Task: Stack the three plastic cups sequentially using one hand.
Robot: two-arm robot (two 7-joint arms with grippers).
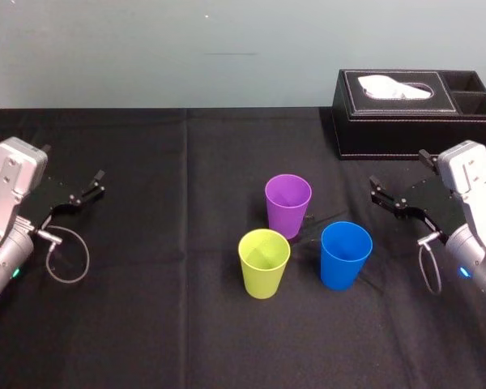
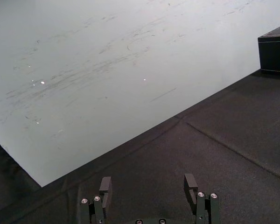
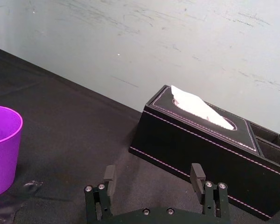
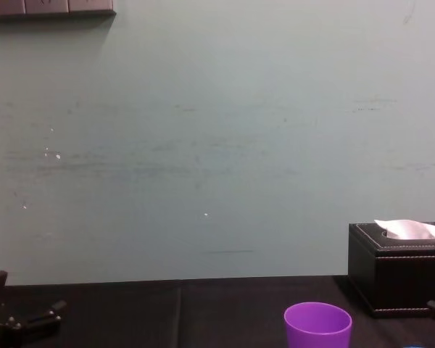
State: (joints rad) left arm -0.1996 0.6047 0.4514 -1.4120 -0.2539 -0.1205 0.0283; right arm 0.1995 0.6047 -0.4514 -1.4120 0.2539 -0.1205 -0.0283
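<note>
Cups first: you have all three standing upright and mouth-up in a tight cluster at the middle of the black cloth [image 1: 186, 324], none set inside another. The purple cup [image 1: 287, 204] is farthest from the robot. The yellow-green cup [image 1: 264, 262] stands nearer, on the left, and the blue cup [image 1: 345, 254] nearer, on the right. From the head view the purple and yellow-green cups look just beside each other, but you cannot tell whether they touch.

Your left gripper [image 1: 87, 190] hangs over the cloth at the table's left side, well apart from the cups. Its jaws are spread and hold nothing, and its wrist view shows bare cloth between the fingers [image 2: 105, 184].

Your right gripper [image 1: 383, 194] sits to the right of the blue cup, in front of the black tissue box [image 1: 417, 113]. Its jaws are likewise spread wide and empty. Its wrist view looks past them to the box, with the purple cup off to one edge.
</note>
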